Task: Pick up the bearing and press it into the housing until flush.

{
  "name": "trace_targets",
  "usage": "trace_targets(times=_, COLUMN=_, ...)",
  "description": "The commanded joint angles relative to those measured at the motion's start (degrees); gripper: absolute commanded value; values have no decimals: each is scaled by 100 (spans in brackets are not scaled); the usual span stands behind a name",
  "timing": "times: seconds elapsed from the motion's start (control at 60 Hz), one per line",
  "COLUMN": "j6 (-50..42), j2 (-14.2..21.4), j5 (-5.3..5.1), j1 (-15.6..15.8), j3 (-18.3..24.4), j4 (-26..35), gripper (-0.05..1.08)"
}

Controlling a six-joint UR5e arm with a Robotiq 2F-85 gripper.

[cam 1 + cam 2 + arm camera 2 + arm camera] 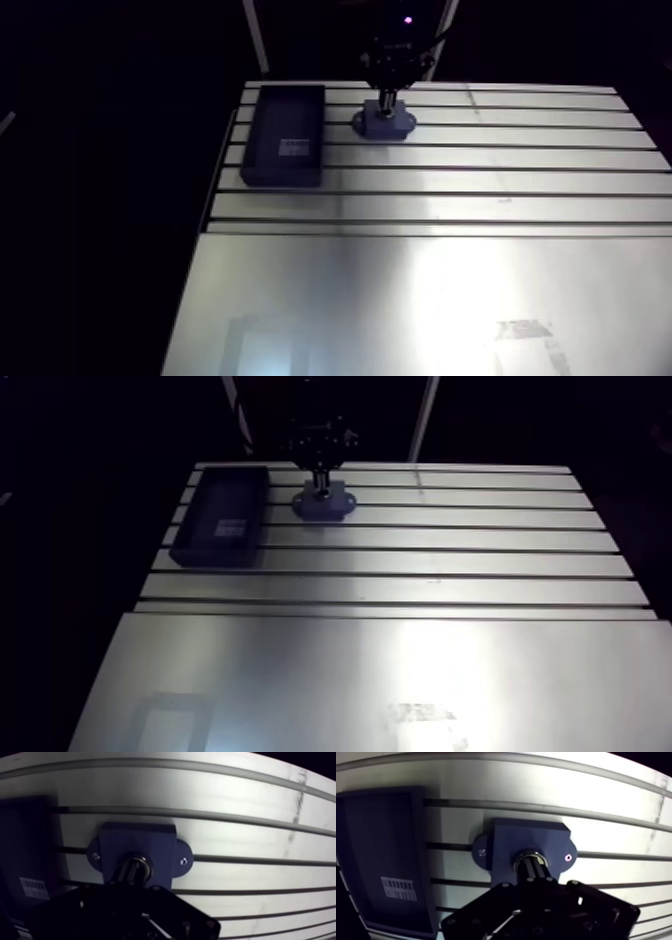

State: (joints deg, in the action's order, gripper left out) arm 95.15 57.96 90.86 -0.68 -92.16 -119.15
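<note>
Shiny round metal bearing (529,854) sits in the blocky blue housing (506,837)

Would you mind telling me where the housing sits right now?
In the arm view the housing sits at the table's far end, under the gripper, beside the dark tray.

reaches down from above with wrist (398,45) held upright, close to the far edge of the table (430,250) and left of its middle. points gripper (532,868) straight down at the surface. keeps fingers (535,874) drawn together into one narrow dark column, tips low and pressed against what lies under them.
</note>
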Motion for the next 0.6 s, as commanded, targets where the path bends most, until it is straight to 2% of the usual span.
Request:
trace_targets(times=0.017, j6=0, j2=-1, j5=6, j1=-5, j3=-16, j4=19, gripper=104)
trace_targets(times=0.6, j6=-1, j2=8, j5=23, j1=-19, j3=-70, j4=1, gripper=104)
